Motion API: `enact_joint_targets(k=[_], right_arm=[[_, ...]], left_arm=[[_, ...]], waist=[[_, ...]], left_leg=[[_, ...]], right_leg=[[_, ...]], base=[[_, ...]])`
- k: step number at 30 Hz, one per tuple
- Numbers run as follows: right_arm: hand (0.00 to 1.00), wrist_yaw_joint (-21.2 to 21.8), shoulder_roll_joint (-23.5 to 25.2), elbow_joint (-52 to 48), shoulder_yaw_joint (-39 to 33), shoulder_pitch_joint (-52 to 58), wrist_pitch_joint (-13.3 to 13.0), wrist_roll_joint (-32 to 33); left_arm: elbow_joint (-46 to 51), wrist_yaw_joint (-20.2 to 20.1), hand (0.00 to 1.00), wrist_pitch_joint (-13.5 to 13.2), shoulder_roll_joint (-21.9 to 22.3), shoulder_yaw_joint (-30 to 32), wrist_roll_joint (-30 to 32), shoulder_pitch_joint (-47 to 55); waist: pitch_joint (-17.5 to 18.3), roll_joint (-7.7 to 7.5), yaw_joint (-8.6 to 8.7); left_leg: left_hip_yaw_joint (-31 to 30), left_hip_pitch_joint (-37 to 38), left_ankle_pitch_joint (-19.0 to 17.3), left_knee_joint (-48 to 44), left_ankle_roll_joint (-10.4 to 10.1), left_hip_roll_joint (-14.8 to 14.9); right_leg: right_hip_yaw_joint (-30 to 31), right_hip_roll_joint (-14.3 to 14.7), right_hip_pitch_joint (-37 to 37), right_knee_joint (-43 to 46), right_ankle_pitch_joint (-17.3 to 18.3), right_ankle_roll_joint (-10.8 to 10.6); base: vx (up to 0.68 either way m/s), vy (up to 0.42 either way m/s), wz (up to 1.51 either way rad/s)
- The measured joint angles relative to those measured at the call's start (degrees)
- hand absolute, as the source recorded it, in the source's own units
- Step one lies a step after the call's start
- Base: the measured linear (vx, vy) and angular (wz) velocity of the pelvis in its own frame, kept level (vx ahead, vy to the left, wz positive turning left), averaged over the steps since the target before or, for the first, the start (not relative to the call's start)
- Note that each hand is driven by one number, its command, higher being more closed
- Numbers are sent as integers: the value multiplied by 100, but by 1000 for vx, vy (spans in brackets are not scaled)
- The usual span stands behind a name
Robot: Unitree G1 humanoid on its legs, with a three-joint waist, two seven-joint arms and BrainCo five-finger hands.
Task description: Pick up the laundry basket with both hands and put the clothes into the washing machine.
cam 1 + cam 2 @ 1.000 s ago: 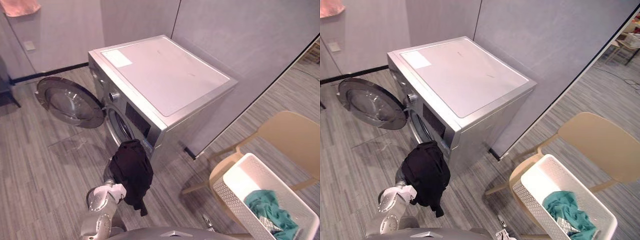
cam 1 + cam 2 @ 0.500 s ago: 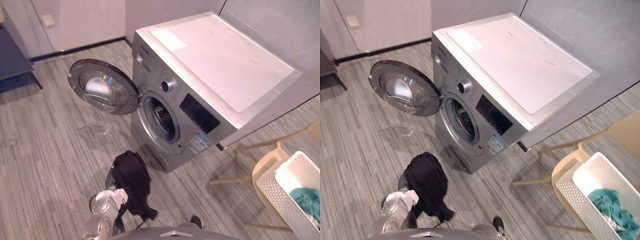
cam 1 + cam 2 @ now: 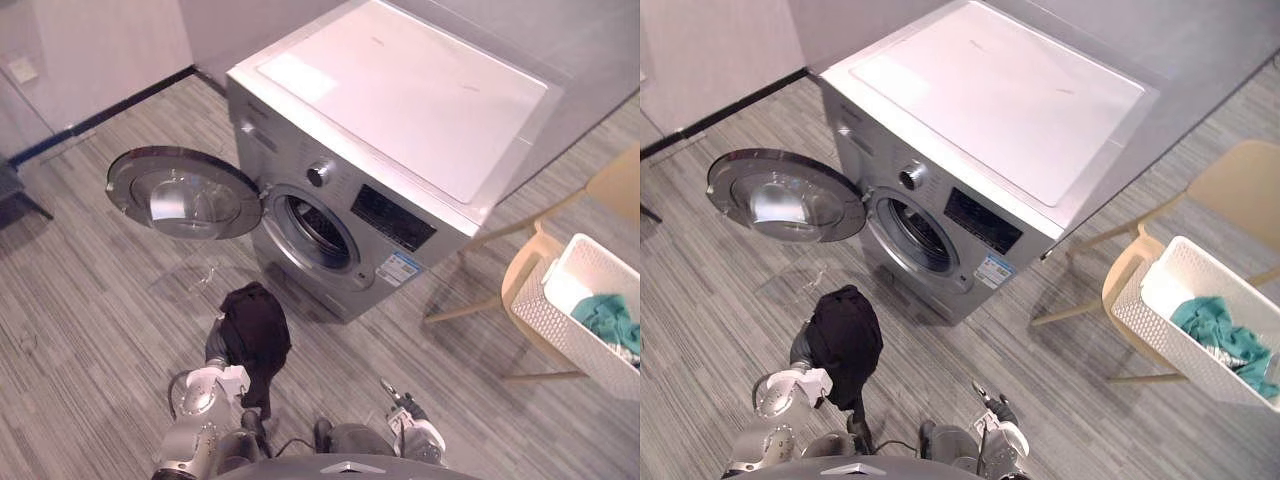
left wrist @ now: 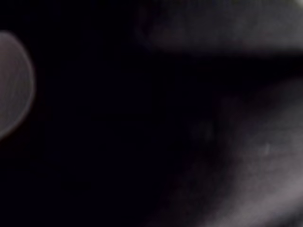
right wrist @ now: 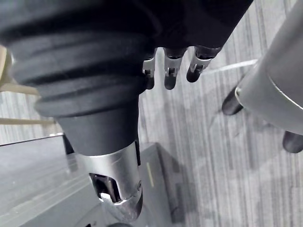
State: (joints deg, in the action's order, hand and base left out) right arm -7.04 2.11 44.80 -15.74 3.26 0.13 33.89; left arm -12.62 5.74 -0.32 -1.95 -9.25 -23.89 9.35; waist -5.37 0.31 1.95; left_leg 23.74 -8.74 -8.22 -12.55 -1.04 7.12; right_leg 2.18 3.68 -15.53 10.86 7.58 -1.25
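A black garment point(image 3: 255, 328) hangs draped over my left hand point(image 3: 215, 347), low in front of the washing machine point(image 3: 400, 130); in the left wrist view the dark cloth point(image 4: 118, 118) lies right over the camera. The machine's round door point(image 3: 180, 195) is swung wide and the drum opening point(image 3: 315, 225) shows. The white laundry basket point(image 3: 590, 320) sits on a beige chair point(image 3: 530, 275) at the right, with teal clothes point(image 3: 612, 318) in it. My right hand point(image 3: 412, 432) hangs low near the floor, open and holding nothing, its fingers point(image 5: 169, 71) relaxed.
Grey plank floor point(image 3: 90, 300) spreads before the machine. A grey wall point(image 3: 90, 50) with a dark skirting runs behind the open door. The chair's legs point(image 3: 470, 305) reach towards the machine's right side.
The camera has swung, so the whole scene has shifted. The black garment stays on my left hand. My right hand has come into view at the bottom.
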Motion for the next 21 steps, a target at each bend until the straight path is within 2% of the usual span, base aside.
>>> enact_joint_targets(k=[1, 2, 4, 5, 6, 7, 8, 9, 11, 13, 15, 18, 20, 21], right_arm=[[0, 38, -52, -49, -14, 29, 1, 0], [0, 61, -98, -108, -12, 35, -12, 3], [0, 61, -113, -112, -17, 43, -72, 13], [0, 51, -120, -149, -59, 79, -117, 13], [0, 38, -110, -292, -58, 187, -116, -5], [0, 31, -104, -407, -27, 241, -122, -25], [0, 39, -103, -597, -7, 400, -113, -45], [0, 43, -117, -665, 5, 538, -108, -47], [0, 32, -199, -848, 150, 703, -92, -61], [0, 13, -249, -878, 260, 723, -10, -64], [0, -18, -245, -1068, 337, 764, 13, -65], [0, -121, -210, -1124, 382, 746, 17, -66], [0, -182, -286, -794, 378, 509, 9, -183], [0, -189, -325, -683, 373, 434, 15, -231]], left_arm=[[-193, -3, 100, 35, 88, 18, 51, -105], [-148, -20, 100, 76, 165, 9, 60, -89], [-162, -34, 100, 73, 261, 8, 87, -140], [-131, -56, 100, 75, 292, -103, 155, -164], [12, -92, 100, 76, 323, -211, 159, -178], [107, -115, 100, 73, 351, -241, 157, -180], [318, -120, 100, 70, 463, -262, 158, -146], [439, -126, 100, 68, 503, -301, 160, 2], [619, -171, 100, 60, 513, -328, 161, 280], [661, -168, 100, 65, 512, -296, 160, 385], [663, -156, 100, 78, 520, -287, 160, 387], [661, -109, 100, 112, 493, -358, 161, 388], [566, -106, 100, 111, 482, -368, 161, 358], [499, -104, 100, 111, 483, -377, 161, 350]], waist=[[-67, 81, 101], [-56, 158, 101], [-63, 185, 102], [-70, 180, 120], [-121, 170, 108], [-231, 182, 107], [-390, 210, 24], [-372, 206, -58], [-306, 334, -192], [-288, 312, -215], [-276, 231, -298], [-273, 155, -295], [-235, 197, -245], [-196, 250, -241]], left_leg=[[-188, 98, -26, 50, -66, -66], [-492, 207, 49, 309, -134, -71], [-662, 559, 129, 601, -217, -41], [-617, 637, 161, 428, -352, 28], [-615, 516, -57, -290, -552, 146], [-642, 416, -177, -890, -584, 237], [-712, -54, -60, -2729, -446, 538], [-816, -355, 258, -3575, -255, 689], [-965, -738, 543, -4573, -147, 832], [-968, -1135, 297, -4942, 42, 901], [-1040, -1448, 180, -4631, 94, 971], [-1539, -1308, 159, -2698, 19, 954], [-2008, -848, 315, -475, -267, 814], [-2132, -732, 402, 19, -408, 792]], right_leg=[[-203, 0, 282, -210, -496, 220], [-112, 83, 415, -410, -652, 197], [-52, 193, 608, -492, -651, 203], [-58, 214, 731, -451, -614, 253], [-60, 213, 911, -372, -460, 363], [-72, 213, 1082, -320, -362, 405], [-62, 219, 1360, -14, -23, 482], [-7, 235, 1385, 250, 224, 544], [213, 207, 1447, 623, 507, 568], [460, 44, 1348, 751, 592, 499], [763, -173, 1073, 850, 654, 391], [1291, -482, 821, 901, 811, 106], [1671, -729, 749, 773, 926, -317], [1770, -767, 740, 692, 931, -449]], base=[[88, -128, 10], [117, -145, -17], [114, -116, -27], [118, -92, 5], [107, -86, 14], [19, -72, 16], [-46, -26, 2], [-55, 13, -14], [36, 122, -43], [85, 216, -63], [105, 252, -76], [194, 351, -67], [319, 554, -68], [341, 588, -90]])
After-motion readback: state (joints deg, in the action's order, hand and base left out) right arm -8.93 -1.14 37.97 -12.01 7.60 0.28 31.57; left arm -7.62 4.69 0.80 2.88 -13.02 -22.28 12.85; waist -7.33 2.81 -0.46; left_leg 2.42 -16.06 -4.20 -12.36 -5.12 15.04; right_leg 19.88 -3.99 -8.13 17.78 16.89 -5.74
